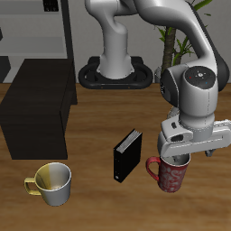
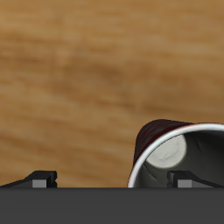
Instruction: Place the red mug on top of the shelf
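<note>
The red mug [image 1: 170, 175] stands upright, mouth up, with the gripper [image 1: 183, 159] open astride its rim.

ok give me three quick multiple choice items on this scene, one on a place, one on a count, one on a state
1. Where is the gripper?
A. over the shelf
B. right above the red mug
C. beside the cream mug

2. How many mugs are on the table?
A. one
B. two
C. three

3. How does the red mug stand?
A. upright on the table
B. tipped on its side
C. set on the shelf

Answers:
1 B, the exterior view shows the gripper at the red mug's rim, far from the shelf.
2 B, only the red mug and the cream mug show.
3 A, its open mouth faces up and its base is on the table; the wrist view looks down into it.
</note>
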Controlling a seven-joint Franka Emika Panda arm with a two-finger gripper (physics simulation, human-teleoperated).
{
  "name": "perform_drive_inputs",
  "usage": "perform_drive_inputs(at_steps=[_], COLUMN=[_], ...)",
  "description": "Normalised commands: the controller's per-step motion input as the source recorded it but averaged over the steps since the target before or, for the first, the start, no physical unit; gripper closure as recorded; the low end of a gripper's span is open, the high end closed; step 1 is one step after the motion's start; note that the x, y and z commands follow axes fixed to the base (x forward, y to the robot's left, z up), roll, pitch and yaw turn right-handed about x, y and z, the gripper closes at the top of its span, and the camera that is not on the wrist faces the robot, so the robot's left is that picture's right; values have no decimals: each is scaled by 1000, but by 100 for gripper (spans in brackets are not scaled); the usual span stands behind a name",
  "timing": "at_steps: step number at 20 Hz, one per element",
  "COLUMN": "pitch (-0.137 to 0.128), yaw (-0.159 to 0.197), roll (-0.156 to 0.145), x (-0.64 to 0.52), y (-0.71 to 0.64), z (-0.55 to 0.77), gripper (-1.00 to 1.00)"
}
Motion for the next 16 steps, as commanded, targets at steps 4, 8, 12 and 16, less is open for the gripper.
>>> perform_drive_inputs(at_steps=[4,8,12,16], pitch=[30,23,2,-29], yaw=[-18,-1,-4,39], roll=[-13,-8,19,24], x=[39,20,-42,-193], y=[-26,-25,34,37], z=[-249,-143,-8,263], gripper=[100,100,100,100])
